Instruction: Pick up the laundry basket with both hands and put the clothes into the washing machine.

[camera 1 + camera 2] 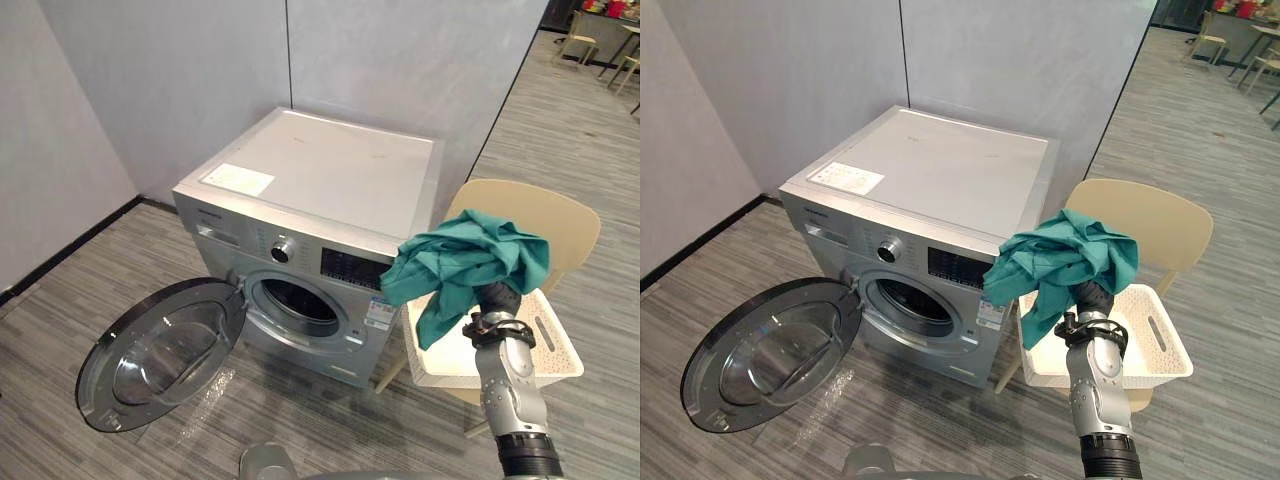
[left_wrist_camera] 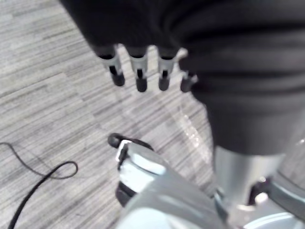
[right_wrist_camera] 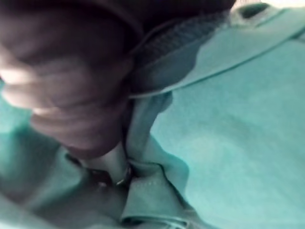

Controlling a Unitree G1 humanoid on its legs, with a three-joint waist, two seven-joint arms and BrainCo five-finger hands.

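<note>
Right hand (image 1: 497, 298) is raised at the right of the scene, its dark wrist cover showing under a teal garment (image 1: 465, 258). The fingers are buried in the cloth, and they grip it. The garment sits bunched on top of the hand, with a loose tail hanging down on its left. It hangs above the near left corner of the white basket (image 1: 560, 350) and just right of the washing machine (image 1: 330, 170).

To do this step well, carry the garment left and down toward the round drum opening (image 1: 297, 300). Keep it high enough for the tail to clear the basket rim. Lead with the hanging tail so it goes in first, and push well inside before you let go, or the cloth may slide out onto the floor (image 1: 250, 400). The round door (image 1: 160, 355) swings wide open to the left, clear of your path.

The drum looks dark, with no clothes that you can make out. The basket rests on a beige chair (image 1: 560, 215), and the part of its floor that shows is bare. Your left hand (image 2: 138, 71) hangs low over the floor with fingers straight, holding nothing.
</note>
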